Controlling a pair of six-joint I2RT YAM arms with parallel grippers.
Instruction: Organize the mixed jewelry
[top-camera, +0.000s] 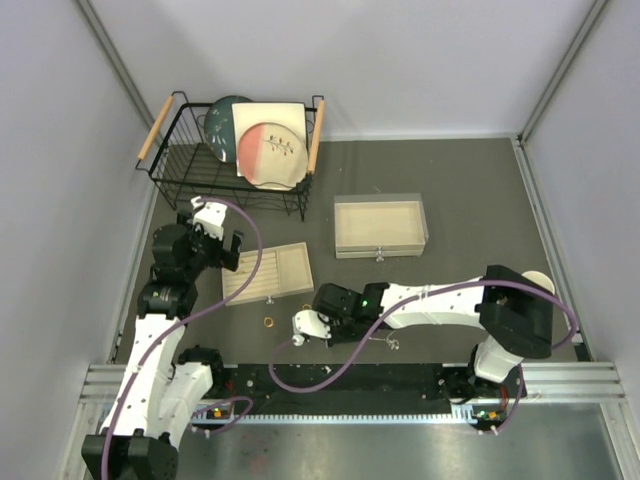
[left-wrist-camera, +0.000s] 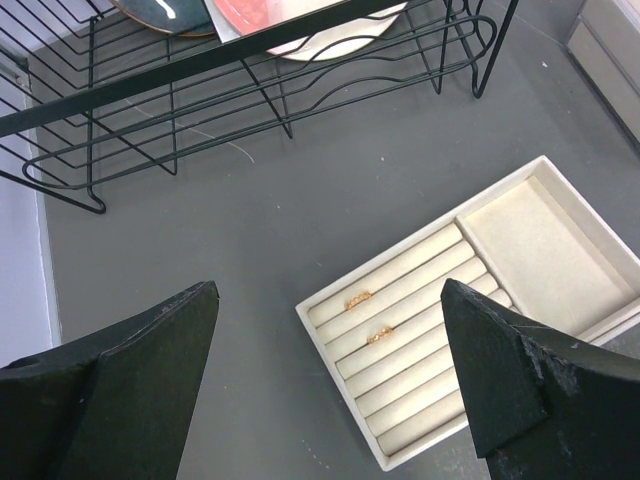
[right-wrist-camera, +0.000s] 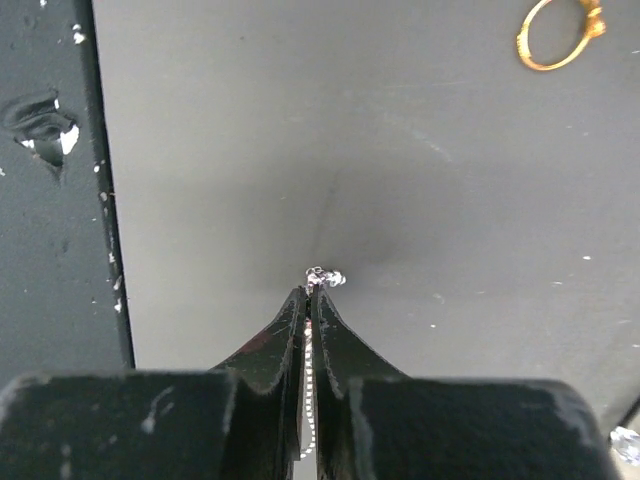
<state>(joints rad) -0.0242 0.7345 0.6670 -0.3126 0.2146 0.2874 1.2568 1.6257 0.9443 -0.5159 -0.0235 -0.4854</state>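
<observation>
Nearest, the right gripper (right-wrist-camera: 312, 292) is clenched, its fingers pressed together on a thin silver chain (right-wrist-camera: 307, 390). Much of the chain trails out past them on the table; a short beaded run and the clasp at the tips show, and whether the clasp touches the surface cannot be told. In that view's lower right corner a glittering bit (right-wrist-camera: 627, 443) is cut off by the edge, too small to name. A loose gold ring (right-wrist-camera: 555, 35) lies flat near the fingertips, apart from them. The table (top-camera: 450, 290) is dark grey matting, walled by pale panels (top-camera: 400, 60). Further on, the left gripper (left-wrist-camera: 328, 295) hangs released, jaws wide, above the beige tray (left-wrist-camera: 540, 250), where two gold rings (left-wrist-camera: 358, 299) sit in separate slots between its rolls. To the right stands a beige box (top-camera: 380, 250), contents unclear. Farthest, a black wire basket (top-camera: 190, 165) holds plates (top-camera: 272, 150) on edge
</observation>
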